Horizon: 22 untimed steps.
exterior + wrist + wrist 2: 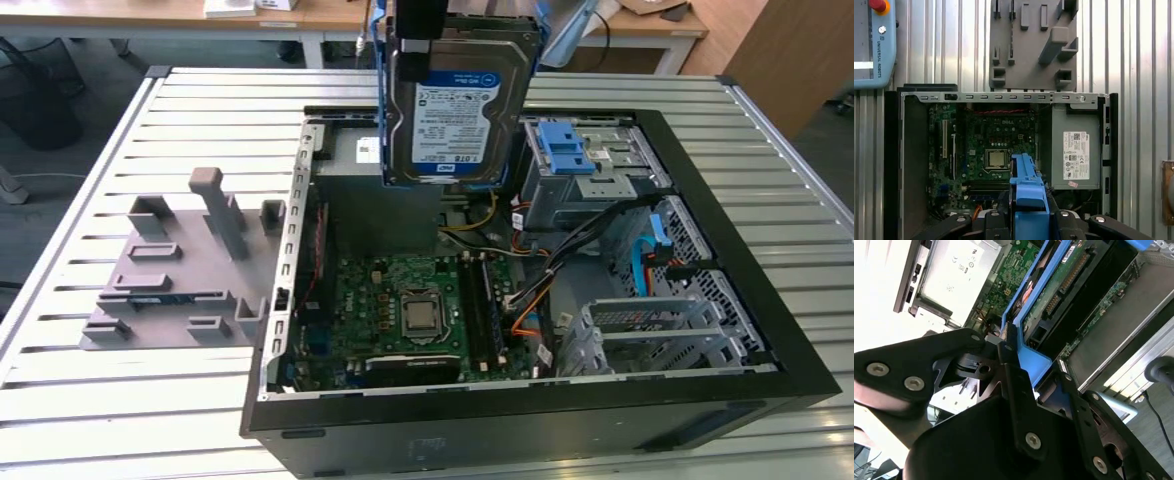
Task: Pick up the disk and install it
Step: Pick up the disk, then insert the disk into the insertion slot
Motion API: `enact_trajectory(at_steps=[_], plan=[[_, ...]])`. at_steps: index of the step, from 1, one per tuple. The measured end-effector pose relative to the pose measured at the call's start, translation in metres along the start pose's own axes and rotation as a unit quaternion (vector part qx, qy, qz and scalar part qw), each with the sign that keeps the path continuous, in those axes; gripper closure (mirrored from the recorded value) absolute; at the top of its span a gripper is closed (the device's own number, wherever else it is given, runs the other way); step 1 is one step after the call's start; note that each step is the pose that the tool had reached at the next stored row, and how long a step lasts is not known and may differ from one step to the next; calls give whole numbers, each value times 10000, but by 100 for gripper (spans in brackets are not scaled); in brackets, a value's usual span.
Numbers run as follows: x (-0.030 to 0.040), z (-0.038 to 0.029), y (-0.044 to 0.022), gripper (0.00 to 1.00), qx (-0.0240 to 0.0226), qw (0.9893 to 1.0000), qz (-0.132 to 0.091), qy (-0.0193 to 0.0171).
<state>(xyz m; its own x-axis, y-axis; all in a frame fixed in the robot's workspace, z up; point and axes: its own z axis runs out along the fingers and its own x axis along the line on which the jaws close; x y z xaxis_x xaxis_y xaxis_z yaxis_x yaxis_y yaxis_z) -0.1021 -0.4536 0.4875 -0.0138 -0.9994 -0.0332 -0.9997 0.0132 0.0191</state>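
Hanging upright over computer case (pixel 747 400), silver-black disk (pixel 461 70), white-and-blue label (pixel 461 130), blue frame (pixel 1027 192), pincer (pixel 1029 362) clamped on it

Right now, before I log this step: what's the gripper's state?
The gripper is shut on the disk, above the open computer case.

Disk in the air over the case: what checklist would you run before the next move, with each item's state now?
1. Disk lifted, hanging upright above the open case: ok.
2. Fingers clamped on its blue carrier frame: ok.
3. Disk apart from the drive bay, no contact: ok.
4. Drive bay's slot free: cannot tell.
5. Cables beside the bay clear of the path: cannot tell.
6. Disk installed: not ok.
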Motion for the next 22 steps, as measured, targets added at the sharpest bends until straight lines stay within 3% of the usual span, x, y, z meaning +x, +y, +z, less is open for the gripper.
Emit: enact_trajectory(at_steps=[7,22], plan=[[30,-2,-85,64,0,10000,0,0],[32,-3,-110,64,0,10000,0,0]])
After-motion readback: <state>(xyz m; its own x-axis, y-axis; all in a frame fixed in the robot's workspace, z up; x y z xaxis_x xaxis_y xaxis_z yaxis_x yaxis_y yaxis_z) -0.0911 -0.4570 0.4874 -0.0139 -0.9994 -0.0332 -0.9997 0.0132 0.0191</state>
